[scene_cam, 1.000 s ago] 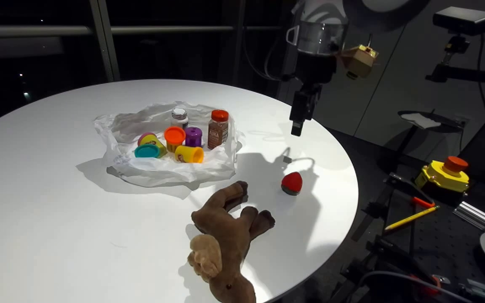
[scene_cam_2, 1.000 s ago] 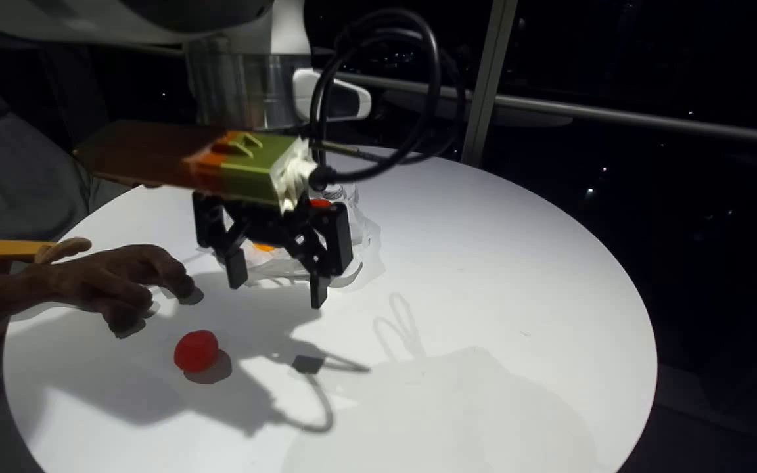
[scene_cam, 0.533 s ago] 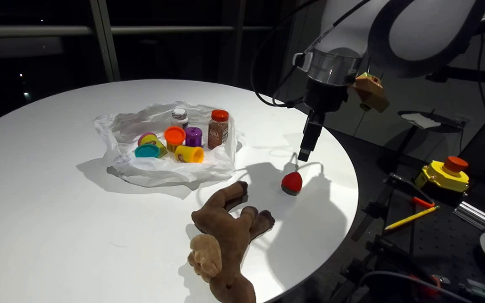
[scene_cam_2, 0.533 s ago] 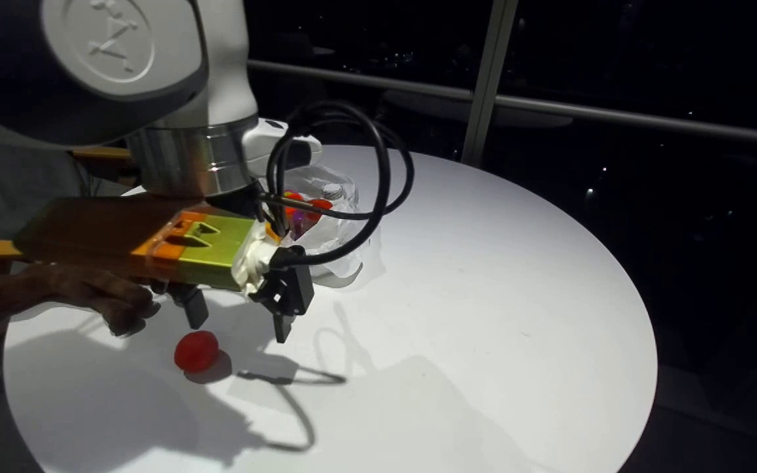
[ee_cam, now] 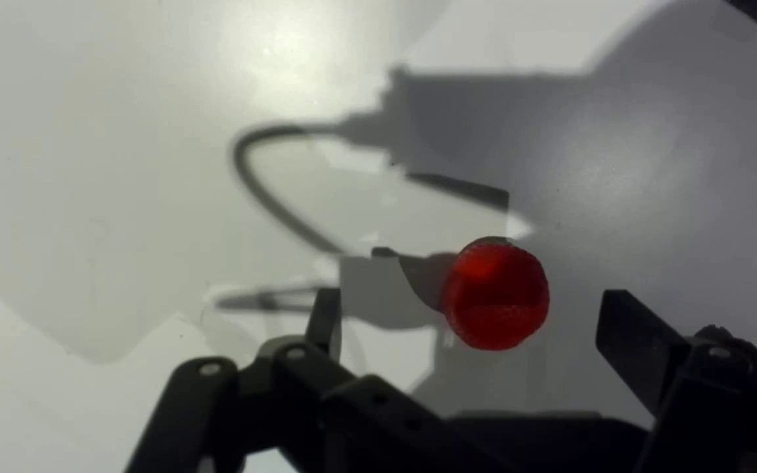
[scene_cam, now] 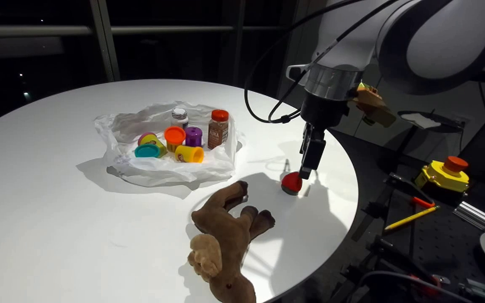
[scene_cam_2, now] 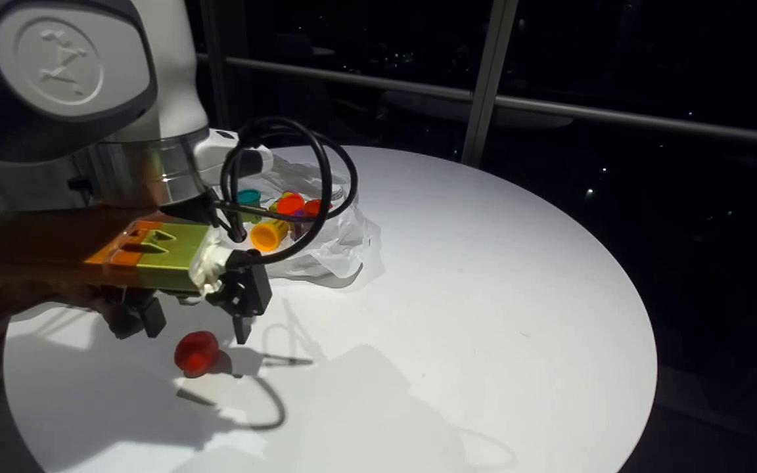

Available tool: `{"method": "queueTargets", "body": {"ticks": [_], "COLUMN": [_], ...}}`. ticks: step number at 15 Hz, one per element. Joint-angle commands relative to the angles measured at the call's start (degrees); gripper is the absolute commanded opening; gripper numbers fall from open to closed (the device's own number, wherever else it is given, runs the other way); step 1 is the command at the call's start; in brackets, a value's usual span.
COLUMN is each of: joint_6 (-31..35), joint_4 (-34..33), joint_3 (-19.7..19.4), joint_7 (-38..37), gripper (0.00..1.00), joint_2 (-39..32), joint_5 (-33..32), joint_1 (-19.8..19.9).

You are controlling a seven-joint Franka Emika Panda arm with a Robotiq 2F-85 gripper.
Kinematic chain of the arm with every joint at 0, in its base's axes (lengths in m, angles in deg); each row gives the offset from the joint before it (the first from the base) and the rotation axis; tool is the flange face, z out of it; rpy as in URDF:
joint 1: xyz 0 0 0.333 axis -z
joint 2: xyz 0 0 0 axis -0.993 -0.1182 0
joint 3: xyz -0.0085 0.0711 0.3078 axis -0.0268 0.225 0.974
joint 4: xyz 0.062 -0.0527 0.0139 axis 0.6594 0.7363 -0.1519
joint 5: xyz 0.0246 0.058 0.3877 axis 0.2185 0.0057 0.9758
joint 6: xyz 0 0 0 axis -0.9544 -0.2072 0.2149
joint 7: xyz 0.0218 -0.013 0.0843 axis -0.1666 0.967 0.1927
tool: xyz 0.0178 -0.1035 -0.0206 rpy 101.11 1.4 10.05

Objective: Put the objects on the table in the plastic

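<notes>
Fingers point(ee_cam: 638, 348) are standing spread, empty; the red object point(ee_cam: 497, 295) between them and the plush animal point(scene_cam: 225, 229) nearby are awaiting transfer. Away from the fingers, the plastic bag point(scene_cam: 170, 170) is holding several containers point(scene_cam: 192, 139)

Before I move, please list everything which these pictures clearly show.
Table: one, white, centre
Plastic bag: one, whitish, on table
Tubs: five, teal, pink-yellow, orange-topped, purple, yellow, in bag
Bottle: one, whitish, in bag
Jar: one, brown, in bag
Plush animal: one, brown, on table
Toy: one, red, on table
Button box: one, yellow, beside table
Pencil: one, yellow, beside table
Metal bar: one, silver, beside table
Window bars: several, grey, behind table
Arm: one, white, over table
Wrist case: one, orange-green, on arm
Gripper: one, black, open, over table
</notes>
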Motion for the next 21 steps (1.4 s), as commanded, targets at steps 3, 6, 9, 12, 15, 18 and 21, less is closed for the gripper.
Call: {"method": "queueTargets", "body": {"ticks": [3,6,9,12,15,18,21], "joint_6": [-1.33,-2.0,-1.52,-2.33,-4.62,-6.0,-7.42], "joint_4": [-1.86,-3.04,-5.31,-7.88,-9.5,-9.5,-9.26], "joint_3": [2.05,0.97,-2.02,-2.39,-1.93,-2.65,-3.3], "joint_7": [-0.71,-2.3,-4.82,-3.47,-2.32,-3.51,-5.47], "gripper": [1.0,1.0,1.0,1.0,0.66,0.38,0.2], "joint_2": [-0.6,-2.54,-5.94,-9.4,-11.65,-11.66,-10.06], "joint_5": [0.9,-1.81,-7.36,-7.75,-6.83,-7.83,-8.57], "joint_1": [-2.33,-3.27,-4.44,-4.02,-3.83,-4.83,-6.31]}}
